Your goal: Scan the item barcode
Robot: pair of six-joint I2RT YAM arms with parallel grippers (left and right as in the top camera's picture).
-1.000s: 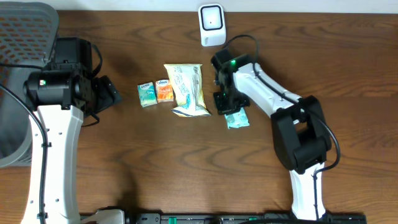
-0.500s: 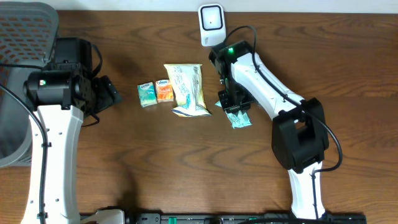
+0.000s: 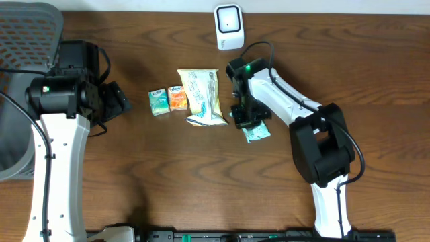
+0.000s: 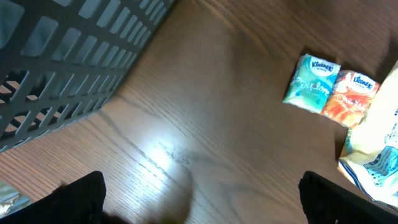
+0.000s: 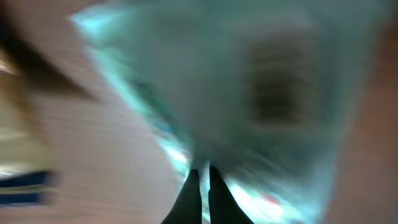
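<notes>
Right gripper clenched, fingertips pinched together on edge of teal pack, as far as blurred wrist view showed. Teal pack sat low, on or just above tabletop, could not tell which, just beside bag. Scanner well apart at far edge, nothing in front of it. Left gripper released, empty, near basket. Judged: grasp not yet made; lift, barcode presentation and scan all left.

Overhead evenly lit and sharp; right wrist view smeared; glare on table.
</notes>
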